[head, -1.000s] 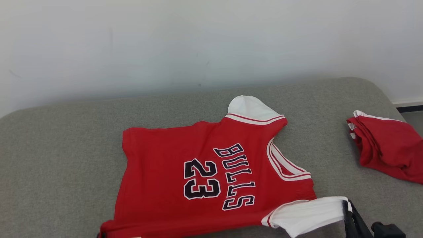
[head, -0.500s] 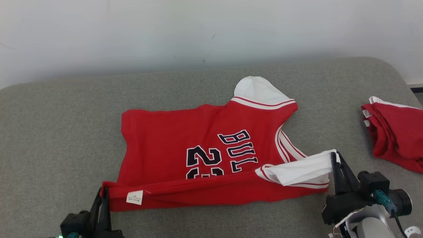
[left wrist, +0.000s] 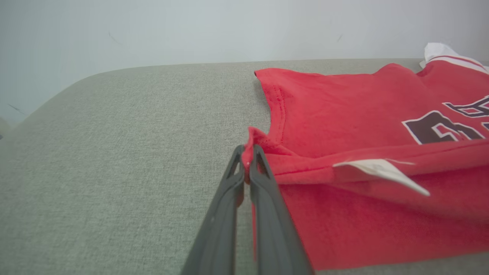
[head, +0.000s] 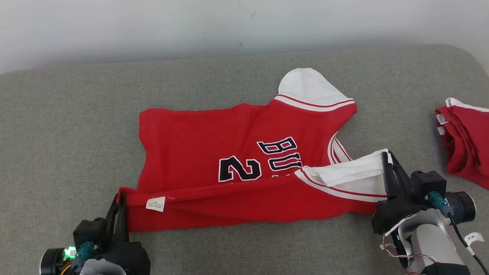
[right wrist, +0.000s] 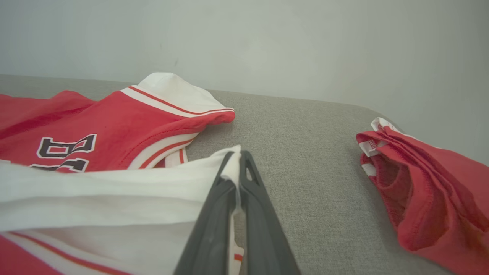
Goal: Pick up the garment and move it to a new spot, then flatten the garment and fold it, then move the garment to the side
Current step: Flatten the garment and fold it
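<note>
Folding looks underway, judging by the lay: garment (head: 214, 133) sits mid-surface on the grey padded top (head: 57, 133), hem end toward 9 o'clock, neck & sleeves toward 3 o'clock; near long edge is raised & doubled over toward 12 o'clock, hiding the lower part of the number & lettering. L gripper (head: 119, 196) at 7 o'clock, fingers pressed together on the red hem corner; L wrist view shows cloth nipped between the tips, no gap. R gripper (head: 386, 156) at 4 o'clock, likewise clamped onto the edge of the white sleeve (head: 351, 173); cloth runs fairly taut between the two. Care label (head: 155, 204) shows just beside the L pinch, so the inside face is turned up there. Far sleeve (head: 305, 84) lies flat at 1 o'clock. Second red garment (head: 466, 141), bundled, lies well apart at 3 o'clock; not touching.

Handling, my read: light, soft knit, no stiffness; it sags between grips, so both arms need to travel together w/ even tension or the fold line goes crooked; fabric prob. clings a bit to the textured top, so dragging could ruck the lower layer. Best holds are corners & stitched hems, i.e. where the fingers sit now; thin pinches may slip if pulled hard. Next move, I'd guess: open both grippers right here & let go, leaving the edge about mid-garment.
</note>
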